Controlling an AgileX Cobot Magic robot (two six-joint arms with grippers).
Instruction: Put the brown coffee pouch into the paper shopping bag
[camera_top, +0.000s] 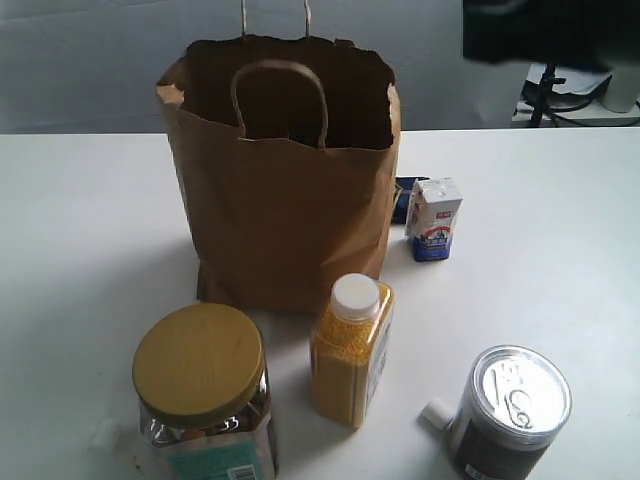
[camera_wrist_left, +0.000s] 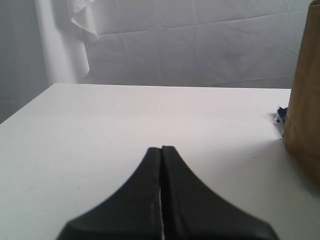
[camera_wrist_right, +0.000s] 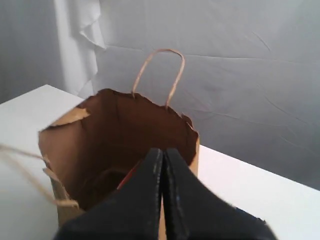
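Observation:
The paper shopping bag stands upright and open at the middle of the table. My right gripper is shut with nothing between its fingers, and it hovers in front of the bag, off to the right. Down inside the bag lies a dark shape with a thin red edge, apparently the brown coffee pouch, mostly hidden by my fingers. The exterior view shows no pouch. My left gripper is shut and empty, low over bare table, with the bag's wall off to one side. Neither gripper is clearly seen in the exterior view.
In front of the bag stand a gold-lidded jar, a yellow bottle and a pull-tab can. A small white-and-blue carton sits right of the bag, with a dark blue item behind it. A dark blurred shape hangs top right.

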